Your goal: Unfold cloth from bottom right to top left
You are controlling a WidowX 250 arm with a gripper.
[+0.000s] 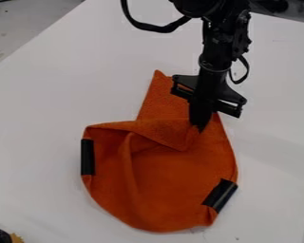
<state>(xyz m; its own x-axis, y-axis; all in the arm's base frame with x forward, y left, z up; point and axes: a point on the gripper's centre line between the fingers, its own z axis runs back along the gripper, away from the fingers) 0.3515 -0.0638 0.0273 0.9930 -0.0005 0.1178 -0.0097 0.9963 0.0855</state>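
We have the orange cloth (164, 190) lying on the white bench (37, 118), in the middle and lower part of the camera view. It is partly folded: a flap (170, 133) lies over its middle with a corner pointing down, and a raised crease runs down the left half. Above the flap, a narrower part of the cloth reaches up to a point. One black strip (87, 157) sits at the left edge, and another black strip (220, 195) sits at a slant on the lower right edge.

The arm (216, 52) comes in from the top, and the gripper (200, 126) points down at the cloth, its tip right by the right-hand side of the flap. We cannot tell how far open it is, nor whether it has cloth pinched.

We judge that the step in hand is getting hold of the flap, with the opening-out itself yet to be done. The next move calls for a firm pinch on the top layer alone, then a small lift and a sweep up and to the left, so the flap turns over and lies flat. If we caught the lower layer too, the whole cloth would probably drag or bunch instead of opening.
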